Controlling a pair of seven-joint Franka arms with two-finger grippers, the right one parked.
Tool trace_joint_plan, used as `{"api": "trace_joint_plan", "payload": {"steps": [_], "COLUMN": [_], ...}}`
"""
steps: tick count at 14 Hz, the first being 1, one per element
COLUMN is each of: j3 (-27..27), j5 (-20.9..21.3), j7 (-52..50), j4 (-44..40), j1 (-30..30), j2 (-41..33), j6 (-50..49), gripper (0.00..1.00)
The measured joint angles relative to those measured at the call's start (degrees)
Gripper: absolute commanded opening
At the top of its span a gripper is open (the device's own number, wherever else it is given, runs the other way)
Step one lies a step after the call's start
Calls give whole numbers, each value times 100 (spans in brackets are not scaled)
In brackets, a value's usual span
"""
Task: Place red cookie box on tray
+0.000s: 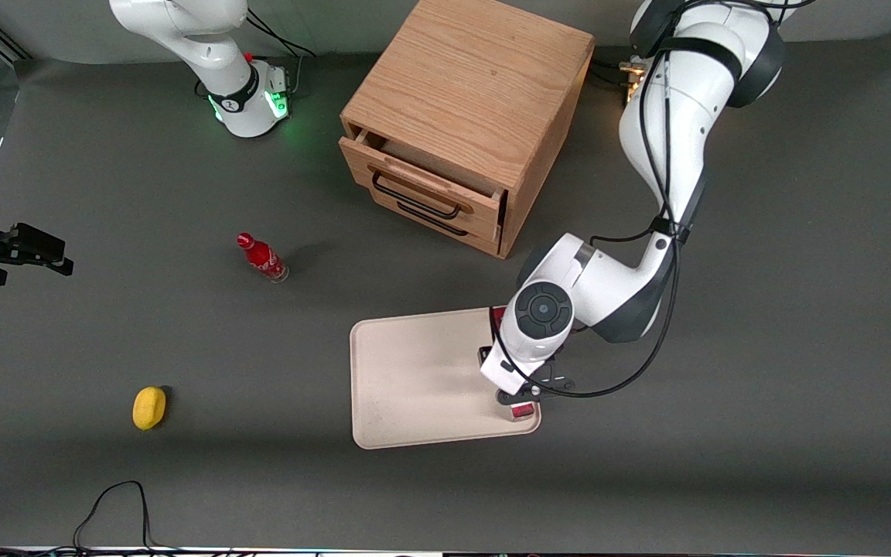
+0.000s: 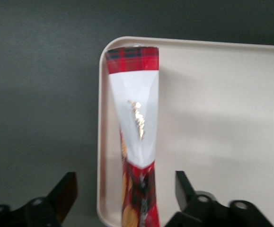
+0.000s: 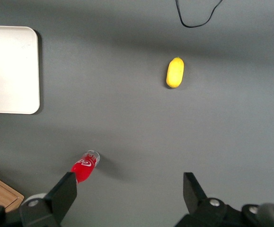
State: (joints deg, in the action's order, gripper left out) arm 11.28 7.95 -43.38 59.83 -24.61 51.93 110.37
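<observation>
The red cookie box (image 2: 133, 118), red tartan with a white panel, lies on the pale cream tray (image 2: 222, 118) along the tray's edge toward the working arm's end. My left gripper (image 2: 126, 191) is open, one finger on each side of the box with a gap at both. In the front view the gripper (image 1: 519, 394) is over that edge of the tray (image 1: 414, 379). The arm hides most of the box, and only its red ends (image 1: 523, 411) show. The tray's corner also shows in the right wrist view (image 3: 9, 71).
A wooden drawer cabinet (image 1: 465, 116) stands farther from the front camera than the tray, its top drawer slightly open. A small red bottle (image 1: 262, 257) and a yellow oval object (image 1: 149, 407) lie toward the parked arm's end. A black cable (image 1: 113, 503) loops near the front edge.
</observation>
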Motion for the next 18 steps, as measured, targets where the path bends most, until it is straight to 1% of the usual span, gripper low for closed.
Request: {"api": "trace_joint_plan", "payload": {"steps": [2,3,5,6,8,9,10,11,13,14,16,18], "j3": [-3,-11,-33,-48,-87,-135,-267,-492,-963,-1098,-1186,-1176], "j5": [0,0,-37,-93,-494,-630,-702,-724,-678,-655,-561,-474], "j7": [121,252,811,1232,2480,3080,3557,3887,4189,4213,4182,4111], "j4": [267,539,1290,1703,2587,2960,3255,3446,3615,3646,3680,3687], "j1": [47,120,477,736,1489,1887,2226,2431,2493,2473,2438,2475], "j2": [-531,-894,-1814,-2286,-3250,-3663,-4024,-4322,-4795,-5024,-5380,-5479], "j6": [-265,-322,-485,-550,-715,-844,-1057,-1302,-1761,-1984,-2285,-2307], "gripper": [100,100,100,100,100,100,100,100,100,100,100,100]}}
